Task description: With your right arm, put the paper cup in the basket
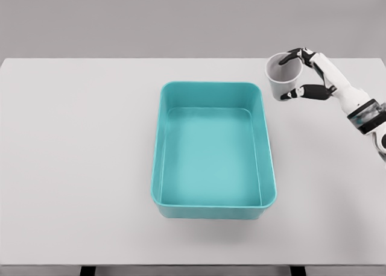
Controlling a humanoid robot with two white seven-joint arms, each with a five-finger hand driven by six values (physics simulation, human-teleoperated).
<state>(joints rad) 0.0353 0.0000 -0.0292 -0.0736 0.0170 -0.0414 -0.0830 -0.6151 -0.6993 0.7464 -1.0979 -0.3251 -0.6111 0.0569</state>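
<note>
- Right hand (309, 74): enters from the right edge, fingers wrapped around the paper cup (283, 77), gripping it from its right side.
- Paper cup: white, mouth open upward, slightly tilted, just beyond the basket's far right corner and outside it.
- Basket (265, 149): teal, rectangular, nothing inside, resting mid-surface.
- Surface (78, 167): white.
</note>
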